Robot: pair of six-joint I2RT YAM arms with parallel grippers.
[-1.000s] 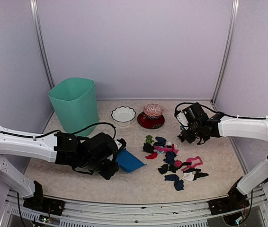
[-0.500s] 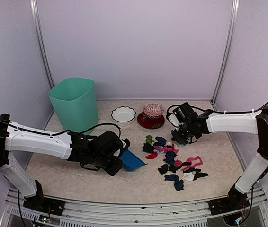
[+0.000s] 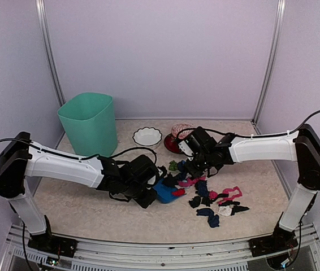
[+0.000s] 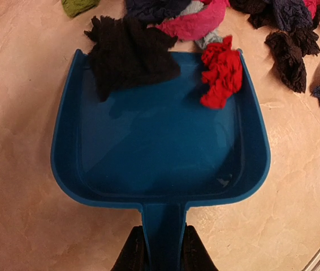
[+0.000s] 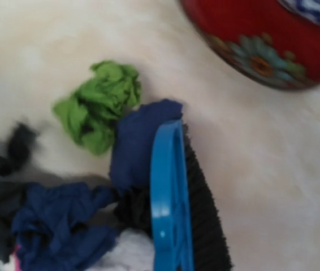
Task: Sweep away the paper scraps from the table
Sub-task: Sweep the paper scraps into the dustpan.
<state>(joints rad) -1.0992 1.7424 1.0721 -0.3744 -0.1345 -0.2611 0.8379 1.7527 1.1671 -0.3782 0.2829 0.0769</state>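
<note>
Left gripper (image 3: pixel 150 195) is clamped on the handle of the blue dustpan (image 3: pixel 164 195). The pan's lip meets the near-left edge of the paper scraps (image 3: pixel 204 189), which are heaped in the middle of the table (image 3: pixel 81 209). Right gripper (image 3: pixel 198 165) hangs closed over the far side of the heap. A green bin (image 3: pixel 89 125), white bowl (image 3: pixel 147 137) and red bowl (image 3: pixel 177 145) stand behind.

Left wrist view: the fingers (image 4: pixel 133 255) pinch the handle tightly and the pan lies flat. A black scrap (image 4: pixel 129 56) and a red scrap (image 4: pixel 222 73) only straddle its lip. Risk: lifting or drawing back the pan now would likely spill both onto the table.

Right wrist view: the hand brush (image 5: pixel 171 192) juts in from the lower edge. It is judged to be gripped, though the fingers are out of frame. Its bristles touch a navy scrap (image 5: pixel 140 141), a green scrap (image 5: pixel 100 104) lies just beside, and the red bowl is close behind. Risks: a stroke off the pan's line could flick light wads past its side walls, and a wide back-swing could strike the bowl.
</note>
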